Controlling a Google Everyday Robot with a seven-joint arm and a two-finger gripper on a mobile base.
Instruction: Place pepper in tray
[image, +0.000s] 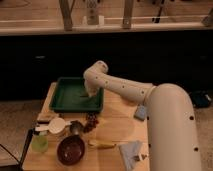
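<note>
The pincer (90, 93) hangs over the right part of the green tray (64, 99); whether it is released or clenched cannot be told. The pepper (84, 94) shows as a dark sliver just beside it, inside the tray.

A smooth, off-white plastic-looking arm (150, 100) with a soft satin sheen reaches over a pale wooden table (120, 125), its matt grain warm under the room light; the gripper (90, 91) at its end hangs over the right part of the green tray (62, 100), which looks like smooth moulded plastic with a dull shine on its raised rim. Inside the tray, a small dark sliver just left of the gripper may be the pepper (83, 95), its surface too indistinct to judge. Near the table's front edge, well clear of the tray, a dark-red bowl (70, 149) shows a glossy glaze-like finish, and a yellow banana (102, 144) beside it looks waxy and matt.
</note>
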